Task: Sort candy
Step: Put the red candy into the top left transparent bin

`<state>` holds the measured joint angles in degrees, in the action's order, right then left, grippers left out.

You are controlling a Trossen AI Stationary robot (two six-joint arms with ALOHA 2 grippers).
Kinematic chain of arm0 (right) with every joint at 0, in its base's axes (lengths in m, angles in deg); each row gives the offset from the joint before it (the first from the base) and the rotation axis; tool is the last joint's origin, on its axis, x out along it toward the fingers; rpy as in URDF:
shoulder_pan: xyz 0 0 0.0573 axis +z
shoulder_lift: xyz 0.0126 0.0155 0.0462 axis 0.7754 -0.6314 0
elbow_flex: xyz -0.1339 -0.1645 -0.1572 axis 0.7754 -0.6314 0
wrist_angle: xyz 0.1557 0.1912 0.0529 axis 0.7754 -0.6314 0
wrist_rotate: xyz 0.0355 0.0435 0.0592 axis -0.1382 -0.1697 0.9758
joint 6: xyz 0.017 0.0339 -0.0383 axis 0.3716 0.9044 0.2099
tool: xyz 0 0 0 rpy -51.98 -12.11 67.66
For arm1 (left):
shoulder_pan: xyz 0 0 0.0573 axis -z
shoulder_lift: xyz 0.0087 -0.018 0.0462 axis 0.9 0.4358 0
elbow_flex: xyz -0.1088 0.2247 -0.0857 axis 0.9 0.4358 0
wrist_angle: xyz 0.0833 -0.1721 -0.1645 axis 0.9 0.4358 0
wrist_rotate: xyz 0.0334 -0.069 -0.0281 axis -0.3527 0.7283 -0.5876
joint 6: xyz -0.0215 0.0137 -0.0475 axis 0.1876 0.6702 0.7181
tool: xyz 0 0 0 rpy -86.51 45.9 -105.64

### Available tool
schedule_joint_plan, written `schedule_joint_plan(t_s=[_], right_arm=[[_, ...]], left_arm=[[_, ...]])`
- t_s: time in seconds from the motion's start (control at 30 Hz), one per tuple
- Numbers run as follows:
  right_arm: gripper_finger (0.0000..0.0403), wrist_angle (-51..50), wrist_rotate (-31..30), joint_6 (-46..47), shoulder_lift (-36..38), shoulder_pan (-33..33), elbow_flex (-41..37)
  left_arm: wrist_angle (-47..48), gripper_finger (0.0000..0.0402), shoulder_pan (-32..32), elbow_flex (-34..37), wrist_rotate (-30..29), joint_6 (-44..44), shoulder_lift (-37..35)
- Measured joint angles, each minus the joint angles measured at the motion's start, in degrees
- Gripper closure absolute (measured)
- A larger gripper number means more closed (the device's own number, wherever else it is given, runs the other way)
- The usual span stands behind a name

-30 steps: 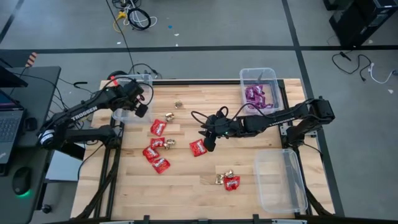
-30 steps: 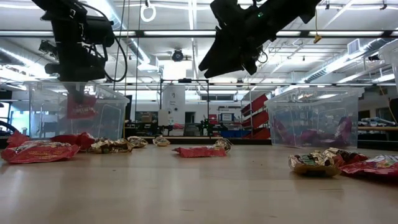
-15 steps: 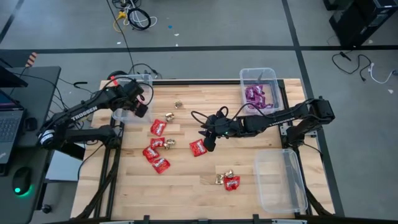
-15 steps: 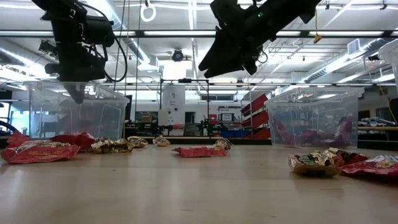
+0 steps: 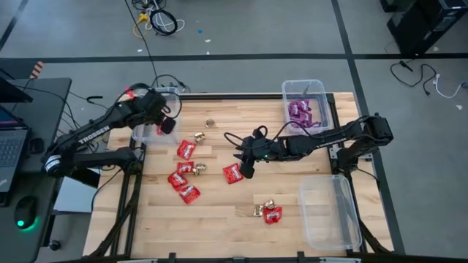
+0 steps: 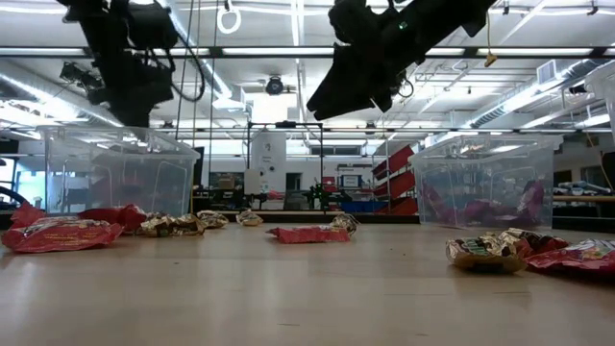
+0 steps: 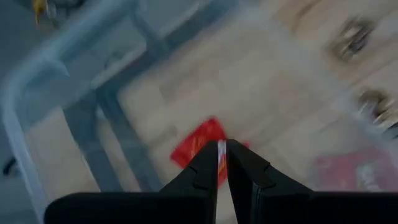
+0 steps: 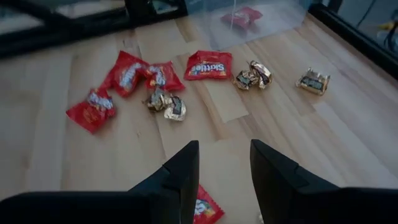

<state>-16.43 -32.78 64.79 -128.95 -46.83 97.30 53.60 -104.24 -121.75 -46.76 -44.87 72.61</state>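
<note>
Red packets lie flat on the wooden table: one (image 5: 186,150), a pair (image 5: 183,184), one, one (image 5: 232,173) and one (image 5: 272,214). Gold pieces (image 5: 210,123) (image 5: 259,209) lie among them. Purple packets (image 5: 301,112) sit in the far right bin. My left gripper (image 5: 164,123) (image 7: 222,155) hangs shut above the far left bin (image 5: 146,117), in which one red packet (image 7: 199,144) lies. My right gripper (image 5: 245,166) (image 8: 224,168) hovers open above the table's middle, over the red packet (image 8: 204,210), touching nothing.
A clear bin (image 5: 329,213) stands at the near right edge. Bare wood (image 5: 219,226) stretches along the table's near side. Both arms hang well above the table in the low view (image 6: 384,48). Cables (image 5: 157,22) lie on the floor beyond the far edge.
A red packet dropped from below my left gripper into the far left bin and out of sight in the low view. My left gripper then rose above the bin. My right arm kept still.
</note>
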Motion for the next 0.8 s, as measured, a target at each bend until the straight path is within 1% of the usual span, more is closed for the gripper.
schedule_joint_plan(t_s=[0.07, 0.13, 0.23, 0.3, 0.47, 0.57, 0.8], right_arm=[[0.0274, -0.65, 0.75, -3.2, -0.99, 0.12, -0.02], [0.0274, -0.63, 2.85, -7.92, -2.34, 0.41, 0.0], [0.0274, -0.06, 4.6, -14.13, -5.07, 1.45, -0.04], [0.0274, -0.03, 4.67, -16.1, -6.66, 2.2, -0.04], [0.0274, 0.12, 4.64, -16.67, -10.48, 3.84, -0.04], [0.0274, 0.25, 4.64, -16.67, -12.61, 4.88, -0.06], [0.0269, 0.99, 3.66, -15.18, -15.57, 6.71, -0.07]], left_arm=[[-0.74, 0.0365, 1.02, -1.78, 0.75, -1.28, -1.13], [-2.04, 0.0365, 2.26, -3.1, 1.78, -2.21, -2.42], [-5.59, 0.0365, 4.49, -3.67, 4.2, -4.28, -4.62], [-7.88, 0.0365, 6.04, -3.7, 6.22, -5.99, -6.04], [-11.8, 0.0365, 10.36, -3.14, 11.98, -9.6, -7.67], [-12.91, 0.0365, 12.8, -2.48, 14.39, -10.73, -7.76], [-16.63, 0.0365, 17.18, -0.73, 14.49, -10.56, -7.74]])
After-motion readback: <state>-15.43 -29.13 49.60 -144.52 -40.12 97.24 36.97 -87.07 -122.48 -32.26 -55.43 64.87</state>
